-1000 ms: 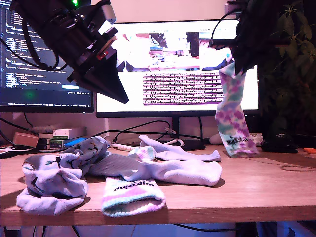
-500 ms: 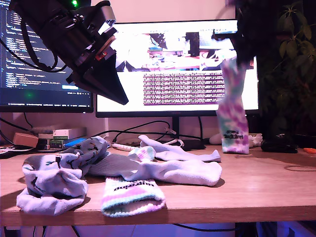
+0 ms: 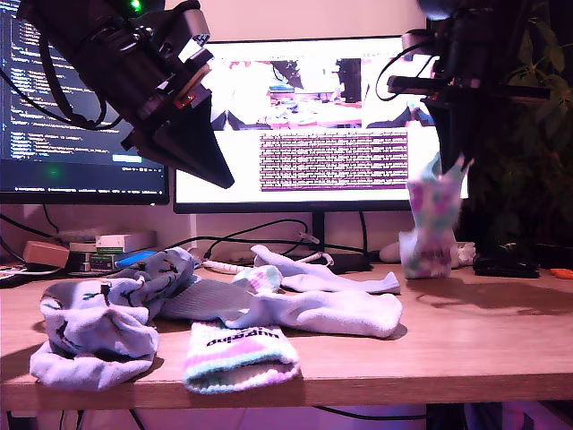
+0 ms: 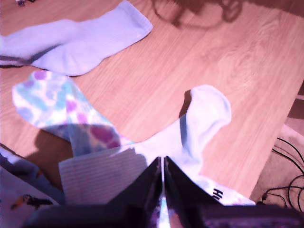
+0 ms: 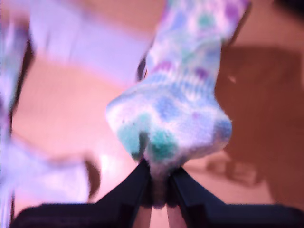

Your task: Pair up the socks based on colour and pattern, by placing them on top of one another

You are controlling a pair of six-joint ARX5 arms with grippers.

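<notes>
One tie-dye sock hangs crumpled at the exterior view's far right, its lower end on the desk. The other socks lie heaped at that view's near left.

Soft cloth on matt wood

Fuzzy knit pastel tie-dye sock, smooth ribbed plain white cotton sock, matt grained brown wooden desk, matt black plastic gripper fingers.

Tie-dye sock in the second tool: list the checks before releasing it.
1. Grip: my second gripper pinches the held tie-dye sock. Ok.
2. Sock bottom on the table: it bunches at the exterior view's right. Ok.
3. Over its match: the other tie-dye sock lies at the front edge, far away. Not ok.
4. My first gripper: tool shut, above the pile. Ok.
5. White socks paired: lying apart. Not ok.
</notes>
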